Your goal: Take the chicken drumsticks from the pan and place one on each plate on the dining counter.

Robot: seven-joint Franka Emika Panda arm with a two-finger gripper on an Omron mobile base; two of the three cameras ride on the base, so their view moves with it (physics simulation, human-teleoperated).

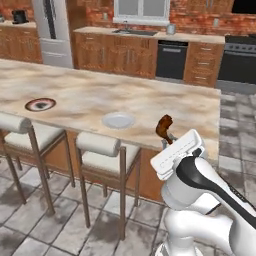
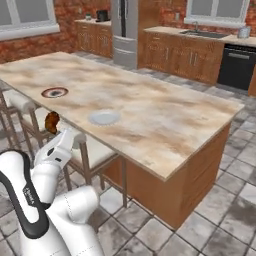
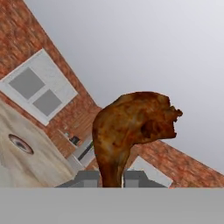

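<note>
Reddish-brown drumstick stands upright between the fingers, bulb up.

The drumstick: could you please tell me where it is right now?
The drumstick is held upright in the shut gripper, raised beside the near edge of the dining counter, to the right of the pale plate.

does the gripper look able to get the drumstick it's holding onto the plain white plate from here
Probably not. The gripper, jaws shut on the drumstick, is near the dining counter edge, with the white plate too far ahead to its left. Nothing stands on the bare stone between them; the stools sit lower.
</note>
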